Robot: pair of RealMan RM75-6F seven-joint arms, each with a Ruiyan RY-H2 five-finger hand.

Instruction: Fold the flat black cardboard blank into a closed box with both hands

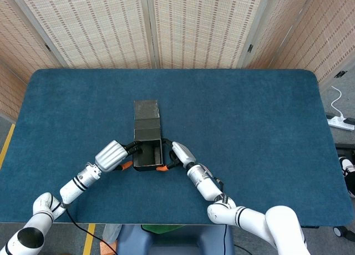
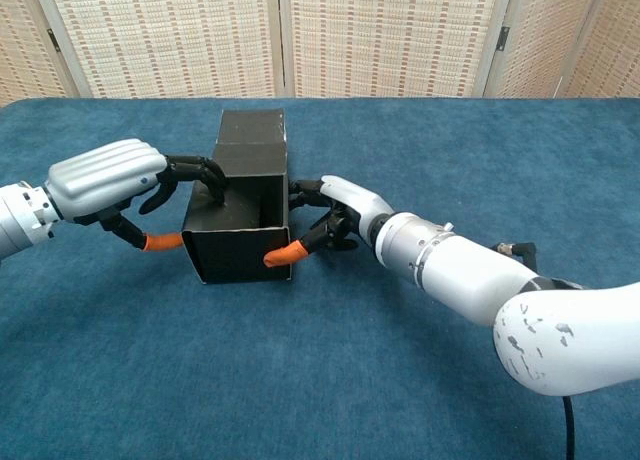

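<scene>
Box (image 2: pixel 240 215) stood formed, top open | left hand (image 2: pixel 110 180) pushed its side flap in, right hand (image 2: pixel 335 215) gripped its side | next: fold lid (image 1: pixel 146 117) shut

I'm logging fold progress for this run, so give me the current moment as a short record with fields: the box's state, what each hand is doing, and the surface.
box: black cardboard box partly formed, top open, lid flap lying flat behind it
box position: resting on the table, between the two hands
left hand: left hand pushes the box's side flap down into the opening with its fingertips
right hand: right hand holds the box's right wall, orange-tipped thumb against the front corner
surface: blue table
closed: not yet
</scene>
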